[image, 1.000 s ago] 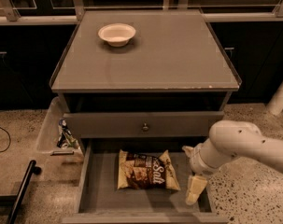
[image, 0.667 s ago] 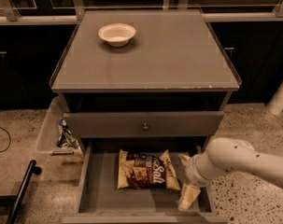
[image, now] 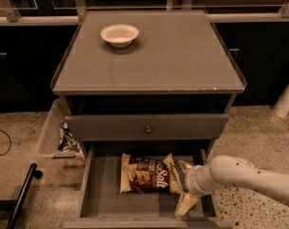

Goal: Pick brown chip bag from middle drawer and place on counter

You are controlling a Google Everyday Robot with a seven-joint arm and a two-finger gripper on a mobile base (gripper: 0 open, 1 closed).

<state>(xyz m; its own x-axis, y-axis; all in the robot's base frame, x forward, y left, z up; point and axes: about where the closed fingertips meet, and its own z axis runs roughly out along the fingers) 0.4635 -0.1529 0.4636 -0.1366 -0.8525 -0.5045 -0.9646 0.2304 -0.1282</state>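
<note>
The gripper hangs low in the middle drawer, jaws spread wide and empty at the right edge of the brown chip bag, which lies flat inside. Closing here might pinch only a crinkly corner, so the bag could slip free before reaching the counter.

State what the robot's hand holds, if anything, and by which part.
Nothing yet: the open hand is at the brown chip bag's right edge, in the middle drawer.
</note>
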